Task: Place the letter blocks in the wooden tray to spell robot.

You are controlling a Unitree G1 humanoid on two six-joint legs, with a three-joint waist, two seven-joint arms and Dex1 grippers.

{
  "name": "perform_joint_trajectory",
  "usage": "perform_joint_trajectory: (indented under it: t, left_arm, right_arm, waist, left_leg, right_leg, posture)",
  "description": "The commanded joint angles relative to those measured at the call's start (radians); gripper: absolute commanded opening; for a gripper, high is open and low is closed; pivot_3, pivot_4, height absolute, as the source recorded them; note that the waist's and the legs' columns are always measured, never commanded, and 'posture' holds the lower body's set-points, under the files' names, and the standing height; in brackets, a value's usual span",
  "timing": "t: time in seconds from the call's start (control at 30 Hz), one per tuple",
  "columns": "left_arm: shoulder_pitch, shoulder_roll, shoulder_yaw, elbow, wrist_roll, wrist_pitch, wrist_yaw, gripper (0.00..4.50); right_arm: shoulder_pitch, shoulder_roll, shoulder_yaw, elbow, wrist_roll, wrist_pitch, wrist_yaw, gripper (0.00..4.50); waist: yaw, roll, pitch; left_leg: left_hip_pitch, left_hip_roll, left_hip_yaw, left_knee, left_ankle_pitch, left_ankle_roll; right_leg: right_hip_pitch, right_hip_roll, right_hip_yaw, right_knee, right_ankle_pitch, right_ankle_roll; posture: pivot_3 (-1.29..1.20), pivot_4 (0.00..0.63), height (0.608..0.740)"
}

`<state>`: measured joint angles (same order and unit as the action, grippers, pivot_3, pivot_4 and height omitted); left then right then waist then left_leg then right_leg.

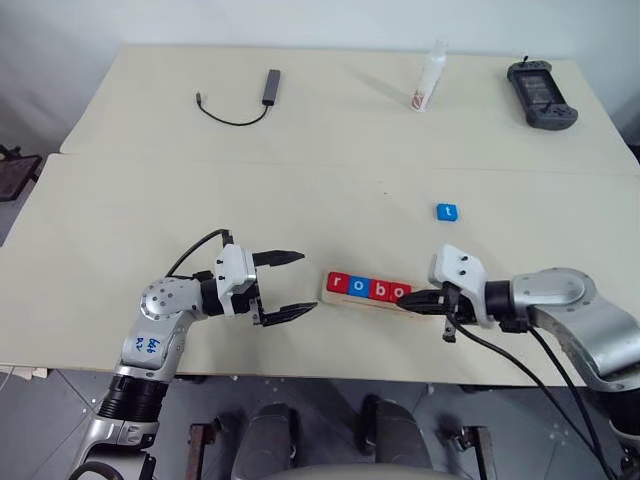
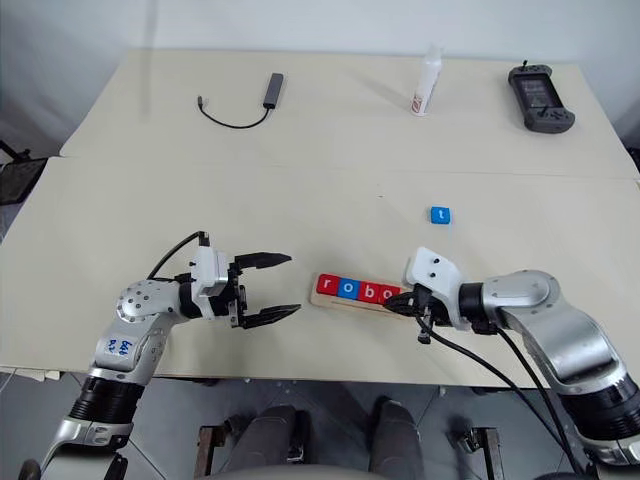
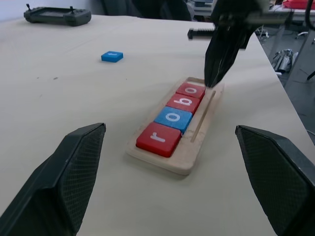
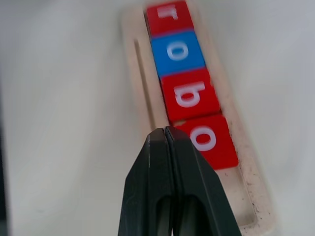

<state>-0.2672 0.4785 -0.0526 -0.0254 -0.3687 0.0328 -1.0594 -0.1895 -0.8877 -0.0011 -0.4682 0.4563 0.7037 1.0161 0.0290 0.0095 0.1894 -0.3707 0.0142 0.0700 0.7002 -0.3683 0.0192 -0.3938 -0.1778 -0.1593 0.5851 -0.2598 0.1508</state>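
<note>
Tiles r, o, b, o sit in the pale wooden tray [image 1: 405, 306], right gripper [image 4: 165, 132] pinched empty, left gripper [image 1: 290, 284] agape, so the blue t tile [image 1: 446, 211] comes next.

Tray [image 4: 132, 59]: blocks [image 4: 189, 93] read r, o, b, o in white. Loose blue block [image 1: 447, 211] on table: t. Other labels unreadable.

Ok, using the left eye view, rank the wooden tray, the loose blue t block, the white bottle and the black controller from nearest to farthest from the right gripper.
1. wooden tray, right at the right gripper tips.
2. blue t block, farther up the table.
3. white bottle, far edge.
4. black controller, far right corner; close to the bottle's distance, hard to call.
</note>
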Motion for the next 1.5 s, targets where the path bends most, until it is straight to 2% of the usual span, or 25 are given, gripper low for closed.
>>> perform_joint_trajectory:
  t: [0.03, 0.13, 0.2, 0.27, 0.37, 0.53, 0.63, 0.73, 0.93, 1.03, 1.13, 1.27, 1.4, 1.5]
  left_arm:
    - [0.012, 0.011, 0.014, -0.020, -0.014, -0.010, -0.008, 4.50]
    - [0.005, 0.012, 0.019, -0.003, -0.014, -0.013, -0.011, 4.50]
    - [-0.007, 0.011, 0.024, 0.018, -0.012, -0.016, -0.012, 4.50]
    - [-0.022, 0.010, 0.028, 0.047, -0.007, -0.023, -0.014, 4.50]
    - [-0.044, 0.007, 0.030, 0.085, 0.000, -0.037, -0.016, 4.50]
    - [-0.079, 0.004, 0.028, 0.129, 0.005, -0.059, -0.022, 4.50]
    - [-0.096, 0.004, 0.029, 0.144, 0.008, -0.070, -0.026, 4.50]
    - [-0.095, 0.006, 0.030, 0.138, 0.007, -0.072, -0.022, 4.50]
    - [-0.071, 0.007, 0.036, 0.103, 0.009, -0.066, -0.002, 4.50]
    - [-0.057, 0.004, 0.038, 0.083, 0.009, -0.062, 0.012, 4.50]
    - [-0.041, -0.001, 0.036, 0.063, 0.012, -0.060, 0.025, 4.50]
    - [-0.032, -0.009, 0.033, 0.049, 0.016, -0.060, 0.040, 4.50]
    - [-0.025, -0.017, 0.034, 0.038, 0.020, -0.064, 0.058, 4.50]
    - [-0.016, -0.019, 0.034, 0.026, 0.021, -0.065, 0.069, 4.50]
  right_arm:
    - [0.130, 0.007, -0.219, -0.063, 0.085, -0.033, 0.003, 0.03]
    - [0.272, 0.052, -0.390, -0.037, 0.056, -0.119, -0.042, 0.62]
    - [0.336, 0.113, -0.489, 0.014, -0.002, -0.253, -0.096, 1.22]
    - [0.392, 0.189, -0.594, 0.074, 0.005, -0.394, -0.090, 1.85]
    - [0.477, 0.242, -0.666, 0.133, -0.015, -0.512, -0.083, 2.80]
    - [0.536, 0.249, -0.695, 0.194, 0.013, -0.532, -0.083, 4.47]
    - [0.497, 0.250, -0.663, 0.223, 0.005, -0.554, -0.102, 4.47]
    - [0.425, 0.243, -0.614, 0.212, 0.033, -0.498, -0.138, 4.47]
    - [0.185, 0.099, -0.455, 0.215, 0.006, -0.205, -0.255, 4.47]
    - [0.002, 0.067, -0.367, 0.257, 0.022, -0.039, -0.319, 4.47]
    - [-0.229, 0.099, -0.278, 0.348, 0.035, 0.161, -0.403, 4.47]
    - [-0.437, 0.160, -0.150, 0.500, -0.053, 0.258, -0.501, 4.47]
    - [-0.560, 0.259, -0.084, 0.687, -0.138, 0.251, -0.604, 4.47]
    - [-0.595, 0.316, -0.064, 0.768, -0.184, 0.214, -0.650, 4.47]
  waist:
    - [0.003, 0.000, 0.000]
    - [0.006, 0.000, 0.000]
    - [0.003, 0.000, 0.000]
    - [0.001, 0.000, -0.001]
    - [-0.001, 0.000, -0.001]
    - [-0.009, 0.001, -0.001]
    - [-0.015, 0.001, -0.001]
    - [-0.018, 0.001, -0.001]
    - [-0.021, 0.002, -0.001]
    - [-0.017, 0.002, -0.001]
    - [-0.022, 0.003, -0.001]
    - [-0.022, 0.003, -0.001]
    - [-0.023, 0.003, -0.001]
    - [-0.028, 0.003, -0.001]
  left_leg:
    - [0.000, 0.000, 0.000, 0.000, 0.000, 0.000]
    - [0.000, 0.000, 0.000, 0.000, 0.000, 0.000]
    - [0.001, 0.000, 0.001, 0.000, 0.000, 0.000]
    - [0.002, 0.000, 0.002, 0.000, 0.000, 0.000]
    - [0.003, 0.000, 0.002, 0.000, 0.000, 0.000]
    - [0.003, 0.000, 0.003, 0.000, 0.000, 0.000]
    - [0.005, 0.001, 0.005, 0.000, 0.000, 0.000]
    - [0.006, 0.001, 0.005, 0.000, 0.000, 0.000]
    - [0.005, 0.001, 0.005, 0.000, 0.000, 0.000]
    - [0.004, 0.001, 0.004, 0.000, 0.000, 0.000]
    - [0.003, 0.001, 0.004, 0.001, 0.000, 0.000]
    - [0.001, 0.001, 0.002, 0.001, 0.000, 0.000]
    - [0.000, 0.000, 0.002, 0.000, 0.000, 0.000]
    - [-0.001, 0.000, 0.002, -0.001, 0.000, 0.000]
  right_leg:
    - [0.000, 0.000, 0.000, 0.000, 0.000, 0.000]
    - [0.000, 0.000, 0.000, 0.000, 0.000, 0.000]
    - [0.001, 0.000, 0.001, 0.000, 0.000, 0.000]
    - [0.001, 0.000, 0.001, 0.001, 0.000, 0.000]
    - [0.001, 0.000, 0.002, 0.001, 0.000, 0.000]
    - [0.001, 0.000, 0.002, 0.001, 0.000, 0.000]
    - [0.001, 0.001, 0.004, 0.002, 0.000, 0.000]
    - [0.001, 0.001, 0.005, 0.003, 0.000, 0.000]
    - [0.000, 0.001, 0.006, 0.004, 0.000, 0.000]
    - [0.000, 0.001, 0.004, 0.004, 0.000, 0.000]
    - [-0.001, 0.000, 0.004, 0.004, 0.000, 0.000]
    - [-0.002, 0.000, 0.002, 0.004, 0.000, -0.001]
    - [-0.002, 0.000, 0.002, 0.003, 0.000, -0.001]
    - [-0.002, 0.000, 0.001, 0.003, 0.000, 0.000]
  posture:
    - [0.00, 0.150, 0.740]
    - [0.00, 0.150, 0.740]
    - [0.00, 0.150, 0.740]
    - [0.00, 0.150, 0.740]
    - [0.00, 0.150, 0.740]
    - [0.00, 0.150, 0.740]
    - [0.00, 0.150, 0.740]
    - [0.00, 0.150, 0.740]
    - [0.00, 0.150, 0.740]
    - [0.00, 0.150, 0.740]
    - [0.00, 0.150, 0.740]
    - [0.00, 0.150, 0.740]
    - [0.00, 0.150, 0.740]
    - [0.00, 0.150, 0.740]
